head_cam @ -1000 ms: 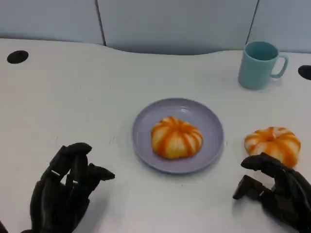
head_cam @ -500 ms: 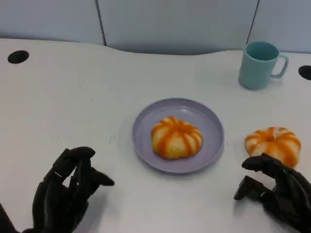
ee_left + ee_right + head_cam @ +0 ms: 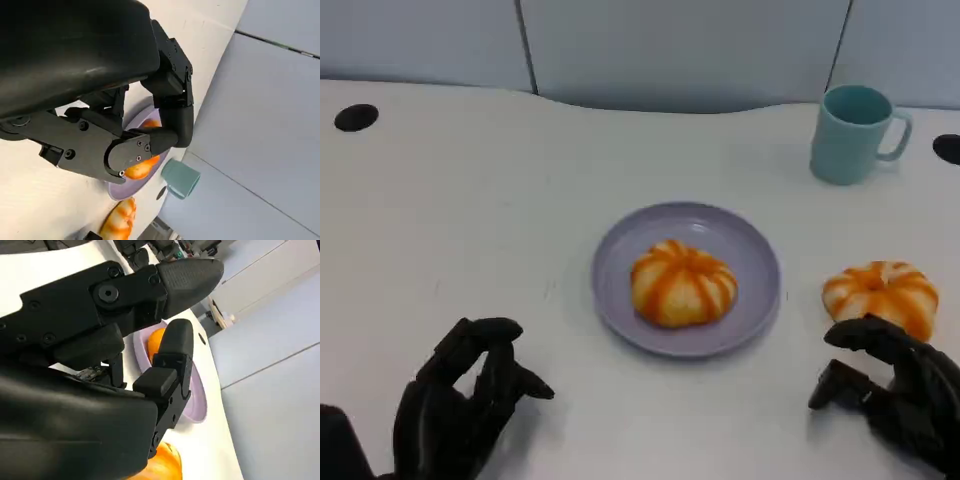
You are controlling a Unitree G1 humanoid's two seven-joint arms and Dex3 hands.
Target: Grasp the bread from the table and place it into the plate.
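- My right hand (image 3: 895, 395) sits low at the near right part of the white table (image 3: 470, 220), its fingers apart and loosely curved, with nothing in them.
- The bread (image 3: 881, 294) I am to grasp lies on the table just beyond that hand, toward the right edge and to the right of the plate; my fingertips (image 3: 850, 333) reach up to its near side, but I cannot tell from the head view whether they touch it.
- In my right wrist view the same bread (image 3: 160, 466) shows as an orange patch close under my hand (image 3: 165, 335), and the plate (image 3: 192, 390) lies past my fingers.
- My left hand (image 3: 460, 395) is at the near left part of the table, well apart from the plate, fingers curled partway in and apart from each other, holding nothing.
- My left wrist view looks past that hand (image 3: 145, 125) to the plate (image 3: 127, 187), the bread on the table (image 3: 120, 220) and the mug (image 3: 180, 177).
- The lilac plate (image 3: 740, 250) stands near the middle of the table, between my two hands and farther from me than either.
- A second bread roll (image 3: 682, 284), orange-striped like the first, rests in the middle of the plate.
- A pale teal mug (image 3: 855, 133) stands upright near the far right corner, handle turned toward the right edge, well apart from the plate.
- Two dark round holes mark the table, one near the far left corner (image 3: 356, 118) and one at the right edge (image 3: 948, 148) beside the mug.
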